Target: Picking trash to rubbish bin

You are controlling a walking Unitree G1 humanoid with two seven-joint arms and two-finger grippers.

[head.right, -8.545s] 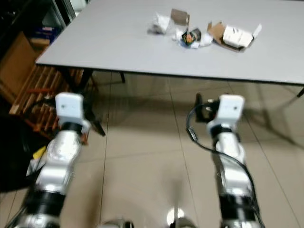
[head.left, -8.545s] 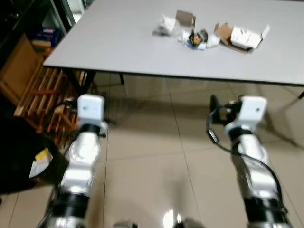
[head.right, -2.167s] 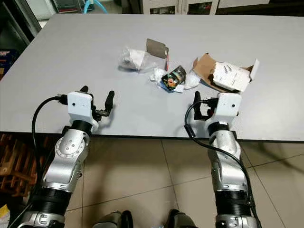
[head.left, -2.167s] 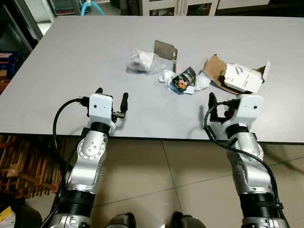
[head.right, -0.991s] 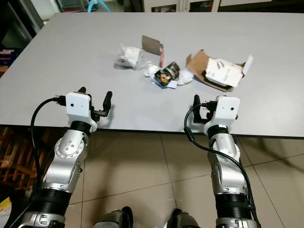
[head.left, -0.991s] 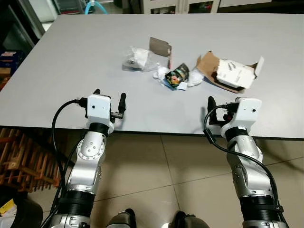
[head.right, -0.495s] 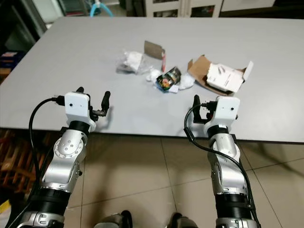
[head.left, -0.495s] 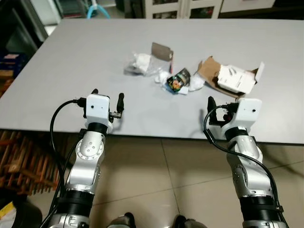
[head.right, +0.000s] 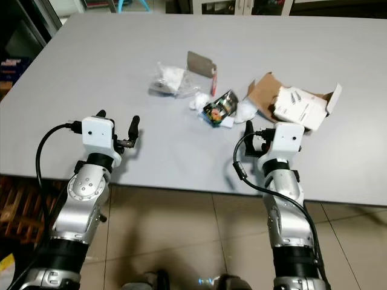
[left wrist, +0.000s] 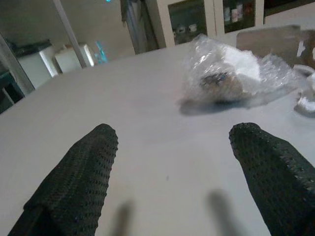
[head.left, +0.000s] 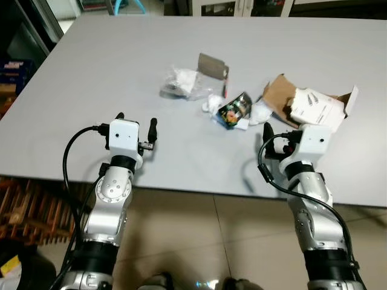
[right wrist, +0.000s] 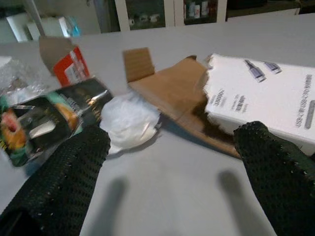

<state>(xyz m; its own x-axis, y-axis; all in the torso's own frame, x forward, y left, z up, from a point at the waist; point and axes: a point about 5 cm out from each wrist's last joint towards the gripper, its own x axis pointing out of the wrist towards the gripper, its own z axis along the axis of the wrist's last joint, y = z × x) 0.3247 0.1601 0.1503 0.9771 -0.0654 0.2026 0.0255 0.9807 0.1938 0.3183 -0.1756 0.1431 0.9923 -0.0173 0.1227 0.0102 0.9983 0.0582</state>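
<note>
Left eye view has both tools, left tool (head.left: 135, 125) and right tool (right wrist: 167, 172), spread apart and empty over the grey tabletop (head.left: 91, 78), facing crinkly clear plastic bag (left wrist: 231, 76), torn cardboard box (right wrist: 256, 105) and foil wrapper (right wrist: 37, 123), likely light, best pinched at folds.

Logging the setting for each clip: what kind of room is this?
Probably a workroom or office rather than a kitchen: a large plain grey table on a tiled floor, glass-fronted cabinets behind it, and packaging litter such as a torn white box.
</note>
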